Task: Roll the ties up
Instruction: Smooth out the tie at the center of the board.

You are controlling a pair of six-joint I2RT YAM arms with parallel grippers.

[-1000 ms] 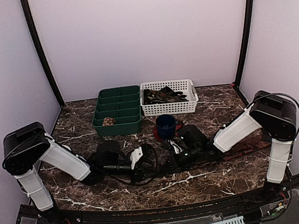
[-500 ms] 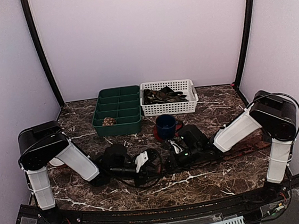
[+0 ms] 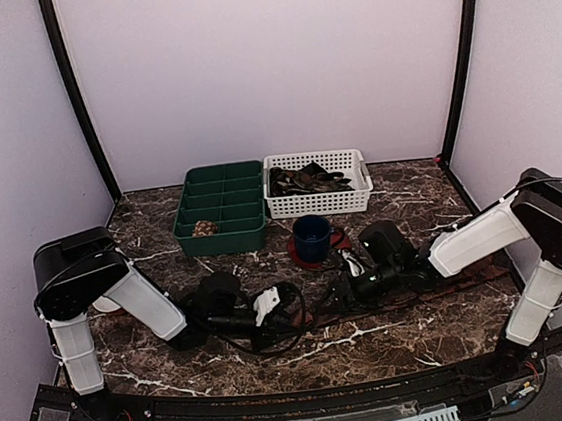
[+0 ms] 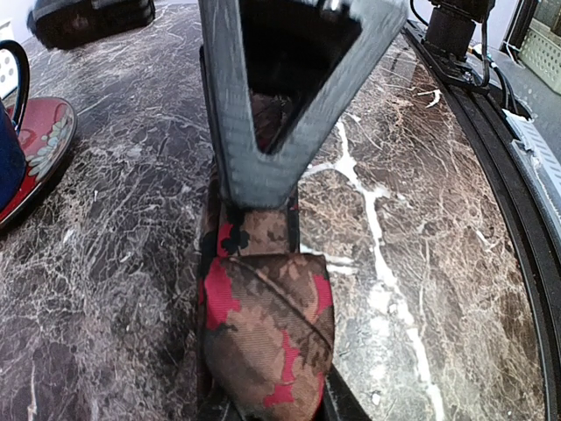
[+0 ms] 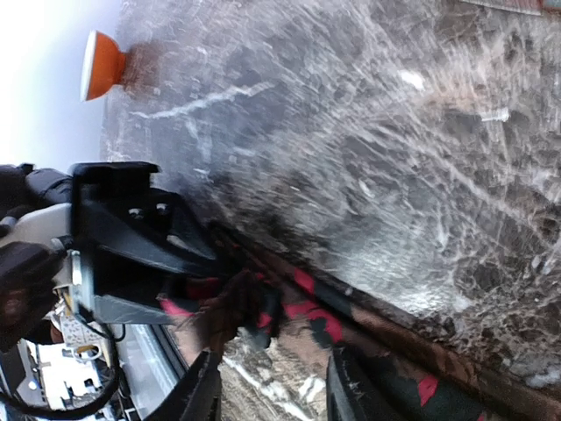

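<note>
A long tie [image 3: 440, 289] with a brown, red and black pattern lies along the front of the table. Its left end is folded over into a short roll [image 4: 263, 338], and my left gripper [image 4: 276, 408] is shut on it, low on the marble; the gripper also shows in the top view [image 3: 267, 305]. My right gripper [image 3: 342, 290] is open just right of the roll, with the tie [image 5: 368, 307] running under its spread fingers [image 5: 203, 390]. One grey right finger [image 4: 280, 132] stands over the tie. More ties [image 3: 303, 178] lie in the white basket [image 3: 319, 206]. A rolled tie [image 3: 202, 228] sits in the green tray [image 3: 224, 239].
A blue mug [image 3: 312, 235] on a red saucer [image 4: 39, 140] stands just behind the grippers. A black cable loops around the left gripper [image 3: 274, 337]. A small orange and white object [image 5: 103, 63] sits at the table's left side.
My right arm has drawn back to the right, away from the left gripper. My left arm shifted a little right a second ago and has since held still on the tie's end.
</note>
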